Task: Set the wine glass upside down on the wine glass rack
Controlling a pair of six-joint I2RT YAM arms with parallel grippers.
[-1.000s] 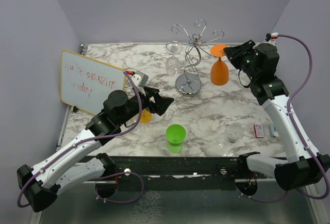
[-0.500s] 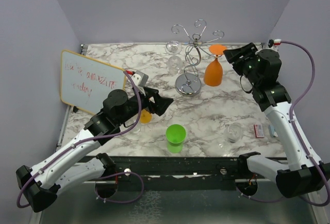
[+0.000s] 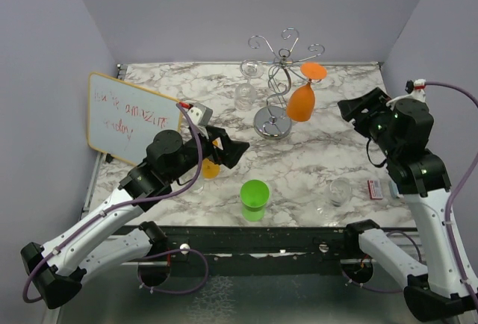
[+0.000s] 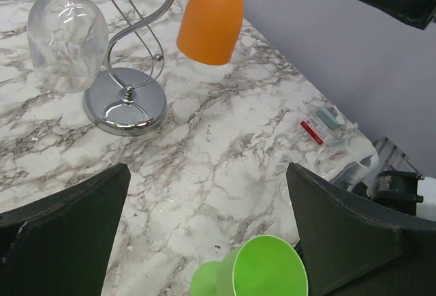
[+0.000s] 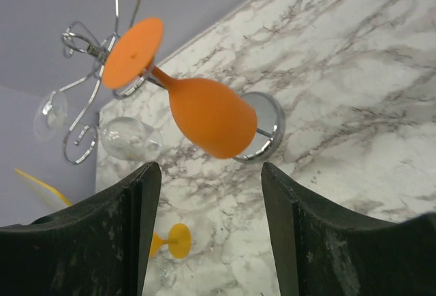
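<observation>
The chrome wine glass rack (image 3: 278,66) stands at the back middle on its round base (image 3: 272,123). An orange wine glass (image 3: 300,102) hangs upside down from its right arm, tilted, with its foot (image 3: 314,71) in the wire. It also shows in the right wrist view (image 5: 208,115) and the left wrist view (image 4: 212,16). My right gripper (image 3: 357,109) (image 5: 208,173) is open and empty, apart from the glass to its left. My left gripper (image 3: 230,147) (image 4: 208,170) is open and empty, left of the middle of the table.
A clear glass (image 3: 246,94) hangs on the rack's left side. A green cup (image 3: 255,198) stands near the front. A clear glass (image 3: 340,190) and a small red box (image 3: 375,188) lie front right. A yellow glass (image 3: 211,168) lies under my left arm. A whiteboard (image 3: 133,119) leans at left.
My right gripper has let go of the orange glass and drawn back to the right and toward the front. The glass now hangs from the rack, nearer the post.
</observation>
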